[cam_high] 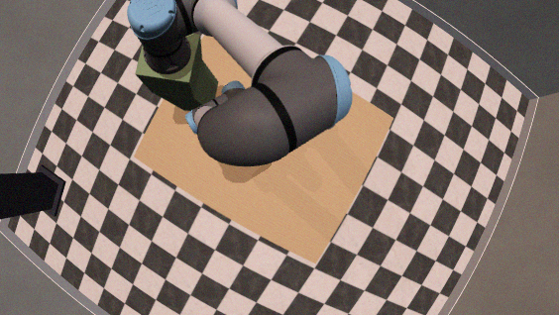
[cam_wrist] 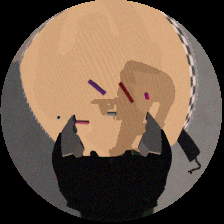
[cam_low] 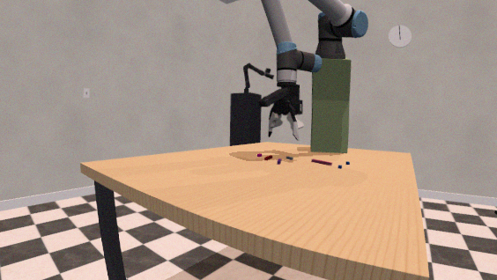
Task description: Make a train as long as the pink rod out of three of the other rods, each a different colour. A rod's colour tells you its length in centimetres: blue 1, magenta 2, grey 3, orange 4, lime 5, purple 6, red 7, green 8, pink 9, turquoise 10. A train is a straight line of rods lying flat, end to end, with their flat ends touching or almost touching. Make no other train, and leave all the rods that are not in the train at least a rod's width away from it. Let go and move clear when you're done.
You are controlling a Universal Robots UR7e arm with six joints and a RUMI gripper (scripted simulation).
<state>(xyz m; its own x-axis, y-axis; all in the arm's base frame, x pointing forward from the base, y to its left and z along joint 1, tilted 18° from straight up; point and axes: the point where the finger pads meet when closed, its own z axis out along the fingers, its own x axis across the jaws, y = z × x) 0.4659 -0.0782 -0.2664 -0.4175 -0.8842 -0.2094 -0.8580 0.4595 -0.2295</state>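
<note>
1 claw (cam_low: 283,136) (cam_wrist: 110,114), jaws wide open, holding nothing, up above the 1 table (cam_high: 302,218) (cam_low: 264,198) (cam_wrist: 107,40). 7 rods, all lying on the table and apart from each other.

Wrist view, near to far from claw: 1 grey rod (cam_low: 289,158) (cam_wrist: 111,114), short, shows between the fingertips. 1 pink rod (cam_low: 322,162) (cam_wrist: 82,122), the length to match, shows just beside one fingertip, one end hidden by it. 1 purple rod (cam_low: 278,161) (cam_wrist: 97,87) and 1 red rod (cam_low: 268,158) (cam_wrist: 126,93), out beyond the fingertips, both slanted. 1 magenta rod (cam_low: 259,155) (cam_wrist: 147,96), small, just past the red one.

2 blue rods, tiny, well apart from claw in exterior view: one blue rod (cam_low: 339,166), other blue rod (cam_low: 347,163); beyond the pink one. Wrist view shows 1 blue; can't tell which.

1 arm (cam_high: 248,126) (cam_low: 287,59): elbow bent, forearm slopes down, last wrist section upright, claw pointing down. From top, arm covers claw and rods. Arm's base on 1 green pedestal (cam_high: 200,81) (cam_low: 330,106).
</note>
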